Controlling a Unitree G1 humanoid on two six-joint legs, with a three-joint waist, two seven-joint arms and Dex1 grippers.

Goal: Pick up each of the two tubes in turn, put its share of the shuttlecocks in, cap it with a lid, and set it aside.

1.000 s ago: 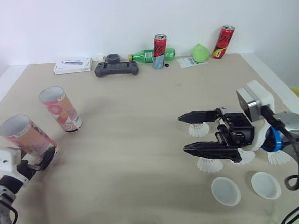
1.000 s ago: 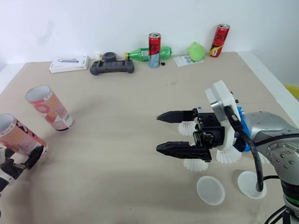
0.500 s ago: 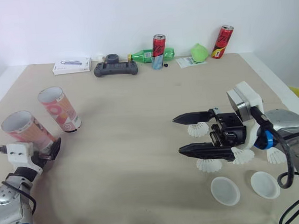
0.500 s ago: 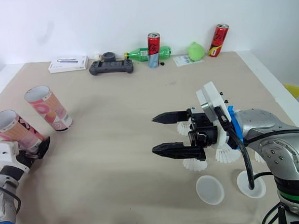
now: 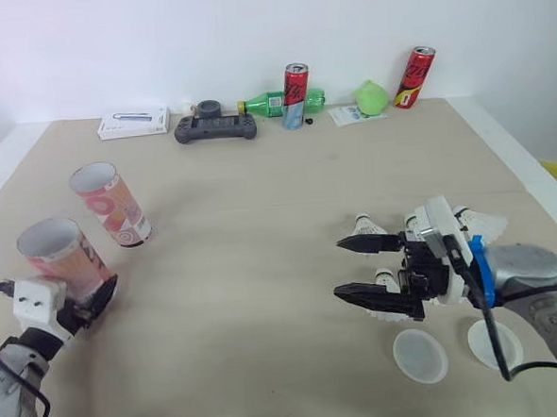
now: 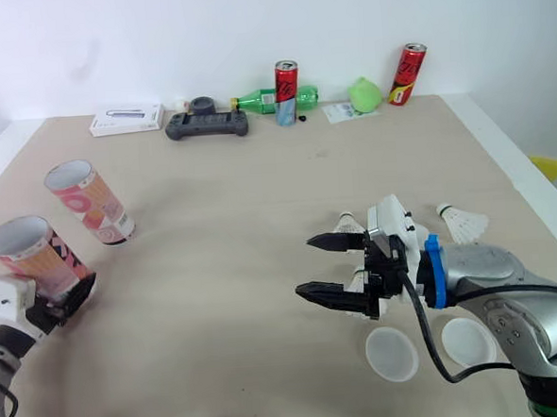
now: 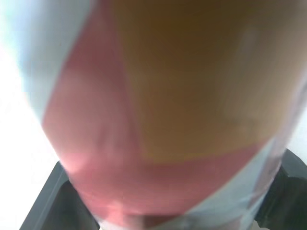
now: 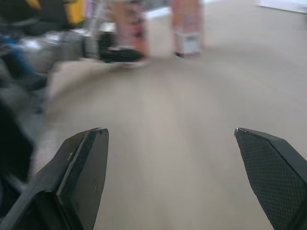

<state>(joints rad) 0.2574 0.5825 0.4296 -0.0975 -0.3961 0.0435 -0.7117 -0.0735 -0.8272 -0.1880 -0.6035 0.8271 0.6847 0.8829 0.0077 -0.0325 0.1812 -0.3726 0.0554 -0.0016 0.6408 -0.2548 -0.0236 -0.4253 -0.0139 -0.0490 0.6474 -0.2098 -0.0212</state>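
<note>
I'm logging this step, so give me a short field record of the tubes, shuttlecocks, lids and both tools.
left tool: shut on held tube, open end up
right tool: open, empty, beside the shuttlecocks
second tube: on the table, uncapped
lids: two, flat on the table near the right tool

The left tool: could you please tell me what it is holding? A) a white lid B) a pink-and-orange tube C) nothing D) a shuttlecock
B: the left tool clamps the base of the pink-and-orange tube, black fingers either side in the left wrist view.
</note>
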